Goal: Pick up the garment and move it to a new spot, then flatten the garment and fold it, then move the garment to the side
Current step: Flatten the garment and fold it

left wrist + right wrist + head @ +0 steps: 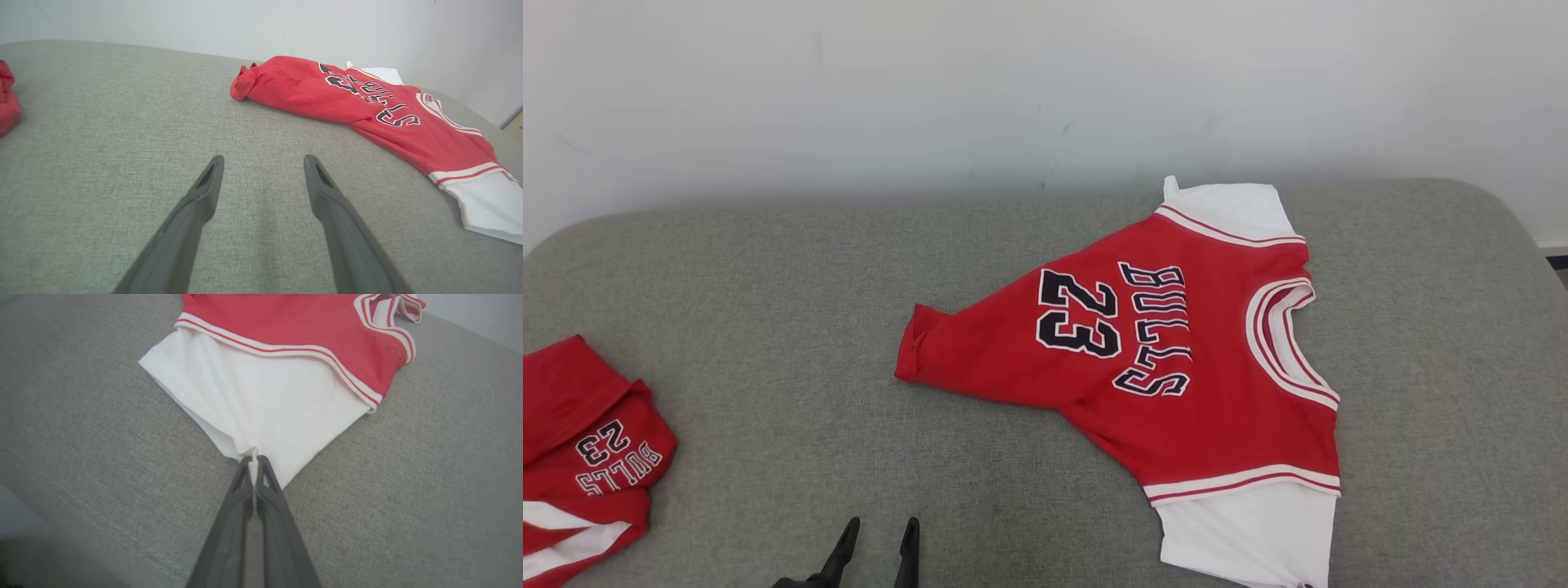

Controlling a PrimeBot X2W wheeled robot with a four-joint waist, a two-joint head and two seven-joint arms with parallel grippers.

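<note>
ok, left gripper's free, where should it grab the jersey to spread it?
Probably the bunched red tip of the jersey, coming in low from the side of the left gripper. It's rolled up, giving a fold to pinch, and lies opposite the white sleeve the right gripper pinches.

Three cameras looking at one grey woven-fabric cushion top (768, 327)
The head camera is looking forward and down from above, taking in the red-and-white "BULLS 23" jersey (1176, 367) and the white wall (931, 82) behind it. The left wrist camera is looking low along the fingers of the left gripper (263, 161), catching that jersey farther off at its upper right. The right wrist camera is sitting close, facing the jersey's white end along the right gripper (255, 459)
</note>
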